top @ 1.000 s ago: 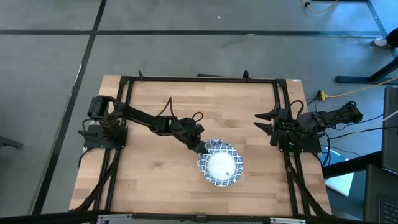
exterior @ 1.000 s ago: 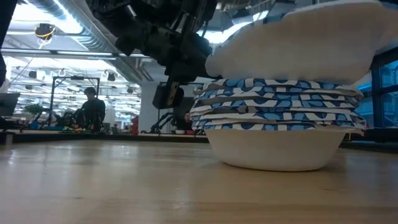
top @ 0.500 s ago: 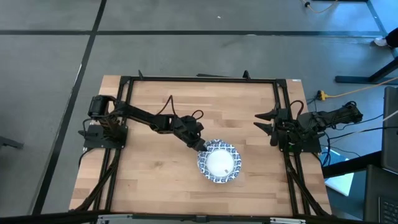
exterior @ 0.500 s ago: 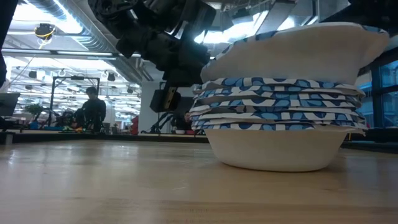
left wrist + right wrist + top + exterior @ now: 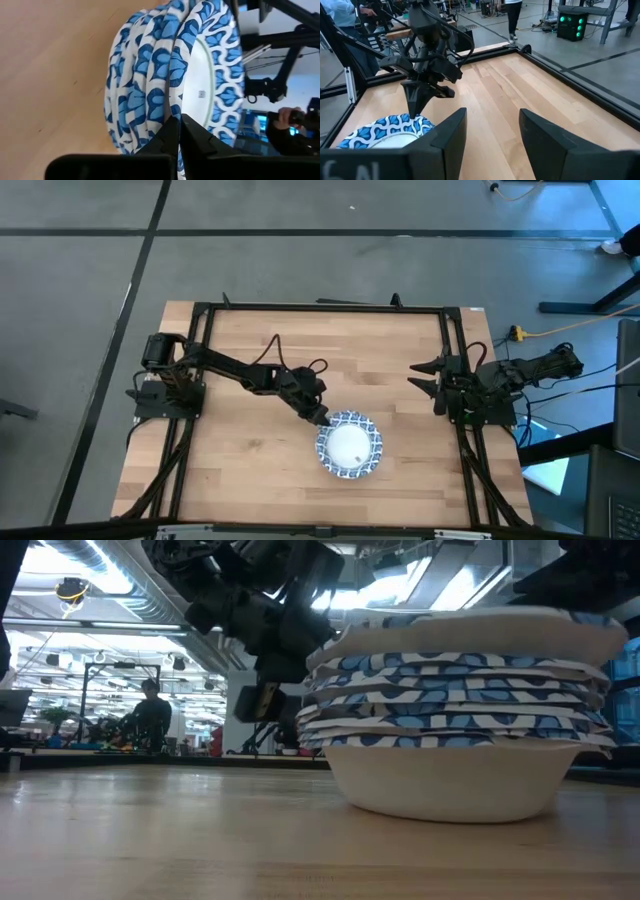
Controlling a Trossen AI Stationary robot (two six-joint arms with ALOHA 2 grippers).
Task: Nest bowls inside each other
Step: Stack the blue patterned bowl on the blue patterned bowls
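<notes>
A nested stack of small round bowls (image 5: 349,448), white inside with wide blue-and-white patterned rims, sits on the pale wooden plank counter (image 5: 250,470) toward the right of its middle, nearer the front edge; in the low view the stack (image 5: 455,735) shows several patterned rims layered one over another above a plain white bottom bowl, the topmost lying almost level on the rest; the left tool (image 5: 322,419) reaches in from the left arm's base at the counter's left edge and meets the stack at its upper-left rim in the high view; the left wrist view shows the stacked rims (image 5: 165,80) edge-on, with the left tool's two dark fingers (image 5: 177,135) drawn narrow, almost touching each other, pinching the rim of the uppermost bowl between them; the right tool (image 5: 424,378) waits well apart from the stack, at the right edge of the counter beside its own base, pointing inward; in the right wrist view its two dark fingers (image 5: 447,137) stand wide with bare counter between them and hold nothing, while the bowls' patterned rim (image 5: 390,131) lies farther off beneath the left arm's tool (image 5: 417,107).
</notes>
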